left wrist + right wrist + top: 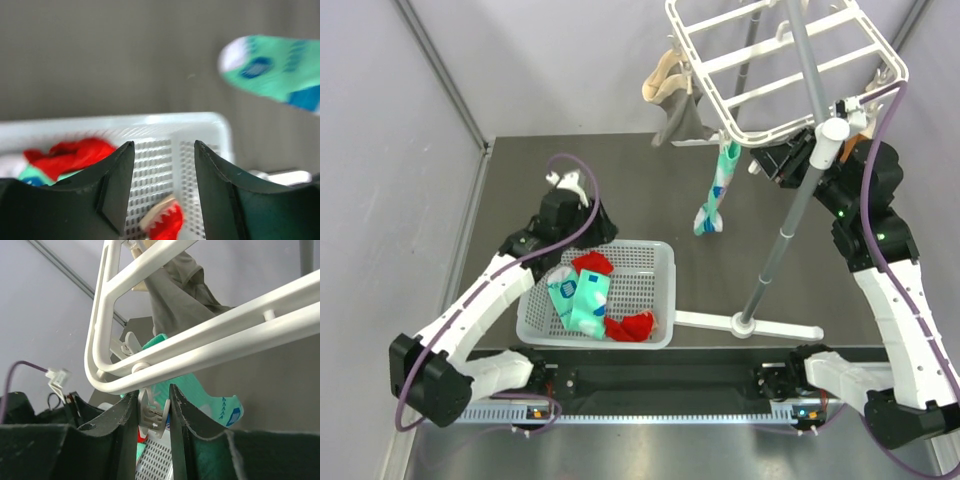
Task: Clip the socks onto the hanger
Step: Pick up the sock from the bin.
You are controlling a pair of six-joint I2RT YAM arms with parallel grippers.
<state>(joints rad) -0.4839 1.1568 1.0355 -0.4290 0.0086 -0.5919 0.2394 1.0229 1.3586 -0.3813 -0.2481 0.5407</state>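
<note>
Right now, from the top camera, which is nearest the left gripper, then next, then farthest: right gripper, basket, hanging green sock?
From the left gripper:
1. Basket, right beside it.
2. Hanging green sock, off to the right, mid-table.
3. Right gripper, far right, up high.

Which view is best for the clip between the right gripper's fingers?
Right wrist. The clip sits close up between the right gripper's fingers, just under the hanger frame. Top external: the spot lies under the hanger's rim, only the clip's white end shows. Left wrist: no clip, only the basket and socks.
</note>
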